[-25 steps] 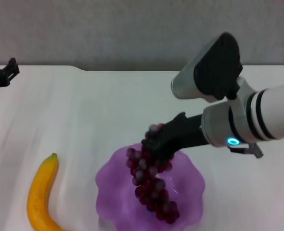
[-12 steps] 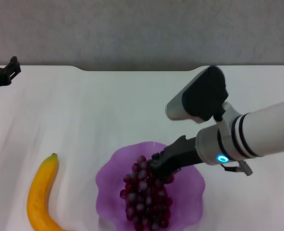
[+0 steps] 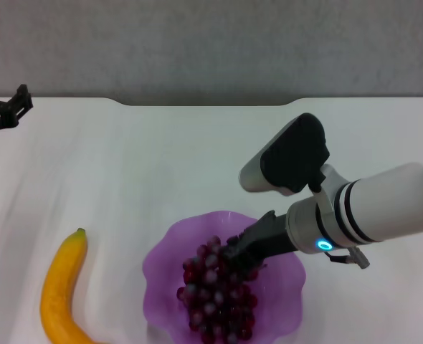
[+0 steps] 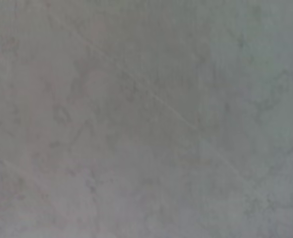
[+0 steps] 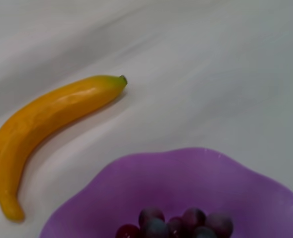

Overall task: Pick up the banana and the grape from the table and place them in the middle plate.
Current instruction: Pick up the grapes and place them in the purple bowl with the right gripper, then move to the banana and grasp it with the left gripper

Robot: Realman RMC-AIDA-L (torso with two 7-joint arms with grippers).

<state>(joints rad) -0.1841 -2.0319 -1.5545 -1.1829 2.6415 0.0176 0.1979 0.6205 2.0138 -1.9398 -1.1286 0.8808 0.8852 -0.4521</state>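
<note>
The grape (image 3: 215, 294), a dark red-purple bunch, lies in the middle plate (image 3: 159, 261), a light purple dish with a wavy rim at the front centre of the white table (image 3: 161, 165). My right gripper (image 3: 241, 251) reaches in from the right, low over the plate, and its black fingers hold the top of the bunch. The banana (image 3: 59, 287), yellow-orange with a dark stem tip, lies on the table left of the plate. The right wrist view shows the banana (image 5: 52, 116), the plate (image 5: 186, 168) and the top of the grape (image 5: 181, 225). My left gripper (image 3: 3, 115) is parked at the far left.
The table's far edge has a notch, with a grey wall (image 3: 211, 43) behind it. The left wrist view shows only a plain grey surface.
My right gripper came down with the grape. The bunch hung above the plate a second ago and now rests in it. The left arm has not moved.
</note>
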